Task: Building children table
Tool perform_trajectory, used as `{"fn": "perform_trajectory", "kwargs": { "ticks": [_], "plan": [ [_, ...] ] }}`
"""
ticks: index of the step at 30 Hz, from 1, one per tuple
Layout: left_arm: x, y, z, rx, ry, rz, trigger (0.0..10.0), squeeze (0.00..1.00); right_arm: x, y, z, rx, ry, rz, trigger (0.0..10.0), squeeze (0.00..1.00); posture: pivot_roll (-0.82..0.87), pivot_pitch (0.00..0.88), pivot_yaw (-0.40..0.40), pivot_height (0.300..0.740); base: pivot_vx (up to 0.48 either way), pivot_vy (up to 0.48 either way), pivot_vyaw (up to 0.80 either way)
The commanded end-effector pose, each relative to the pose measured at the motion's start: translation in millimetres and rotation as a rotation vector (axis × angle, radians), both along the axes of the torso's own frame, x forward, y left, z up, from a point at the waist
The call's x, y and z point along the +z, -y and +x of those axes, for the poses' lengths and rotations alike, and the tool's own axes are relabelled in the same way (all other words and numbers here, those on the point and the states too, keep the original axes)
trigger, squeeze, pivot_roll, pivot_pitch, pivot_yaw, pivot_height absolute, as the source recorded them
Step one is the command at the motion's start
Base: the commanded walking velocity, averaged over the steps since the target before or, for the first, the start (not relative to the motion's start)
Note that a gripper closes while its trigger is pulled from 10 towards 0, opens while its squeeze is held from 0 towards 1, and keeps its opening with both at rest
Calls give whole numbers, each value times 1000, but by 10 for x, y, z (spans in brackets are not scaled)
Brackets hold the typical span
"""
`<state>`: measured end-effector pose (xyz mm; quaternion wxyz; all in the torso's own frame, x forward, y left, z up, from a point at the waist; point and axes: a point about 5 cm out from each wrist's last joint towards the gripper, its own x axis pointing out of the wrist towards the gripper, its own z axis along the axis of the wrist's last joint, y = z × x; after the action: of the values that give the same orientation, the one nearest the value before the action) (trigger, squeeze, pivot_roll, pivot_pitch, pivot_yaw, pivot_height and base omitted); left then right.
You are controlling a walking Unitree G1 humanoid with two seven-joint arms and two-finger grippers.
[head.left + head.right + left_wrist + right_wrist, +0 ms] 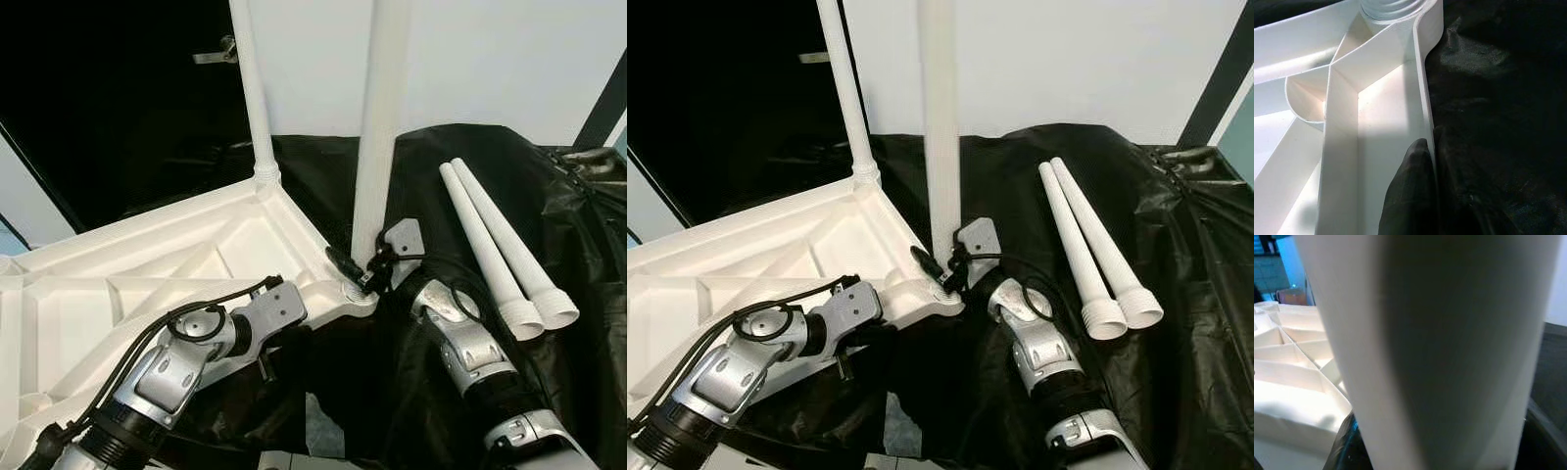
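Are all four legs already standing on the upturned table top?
No, two legs stand on the table top; two loose legs lie on the black sheet.
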<state>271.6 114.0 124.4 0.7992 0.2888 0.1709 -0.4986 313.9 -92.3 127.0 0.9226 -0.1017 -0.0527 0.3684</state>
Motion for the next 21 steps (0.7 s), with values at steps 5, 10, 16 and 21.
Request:
{"fn": "perform_trajectory", "kwargs": {
  "ticks": [5,10,16,21],
  "plan": [
    [342,-62,142,22,162,-17,10000,0,-813,232,-296,-70,-360,-139,10000,0,84,0,57,740,0,0,0],
    [359,-26,146,23,167,-39,10000,0,-610,185,-232,-141,-284,1,10000,0,81,0,55,740,0,0,0],
    [356,27,122,6,158,-61,10000,0,-172,29,-186,-172,-76,125,10000,0,76,0,51,740,0,0,0],
    [348,43,122,1,154,-64,10000,0,40,-72,-180,-165,18,148,10000,0,78,0,44,740,0,0,0]
  ]
}}
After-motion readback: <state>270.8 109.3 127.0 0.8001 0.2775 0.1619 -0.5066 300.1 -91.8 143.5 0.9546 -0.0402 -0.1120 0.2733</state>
